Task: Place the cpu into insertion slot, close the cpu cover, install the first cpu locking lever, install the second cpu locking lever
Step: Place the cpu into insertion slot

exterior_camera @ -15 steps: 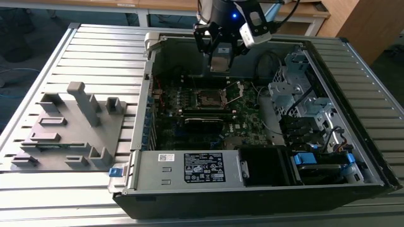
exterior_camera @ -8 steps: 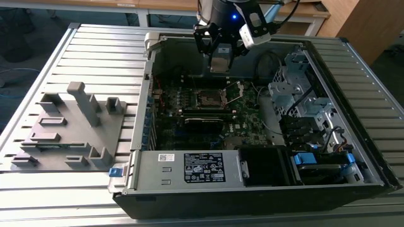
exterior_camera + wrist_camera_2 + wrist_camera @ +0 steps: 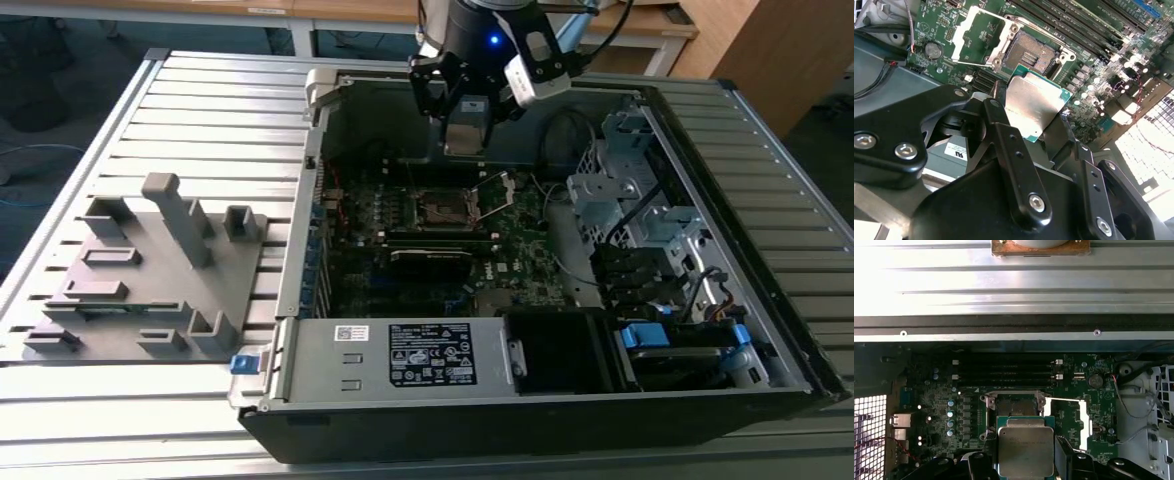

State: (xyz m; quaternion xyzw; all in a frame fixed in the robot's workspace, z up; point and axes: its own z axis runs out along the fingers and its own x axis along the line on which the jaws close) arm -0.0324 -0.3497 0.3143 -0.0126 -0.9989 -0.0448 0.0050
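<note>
End effector (image 3: pixel 465 146) with cpu (image 3: pixel 1025 447) above slot (image 3: pixel 1015 406)

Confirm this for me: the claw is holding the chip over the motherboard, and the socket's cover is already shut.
Wrong on one point: the cover is open, swung off to one side of the socket, whose dark centre lies bare in the second wrist view. The rest stands: the claw holds the chip over the motherboard.
</note>
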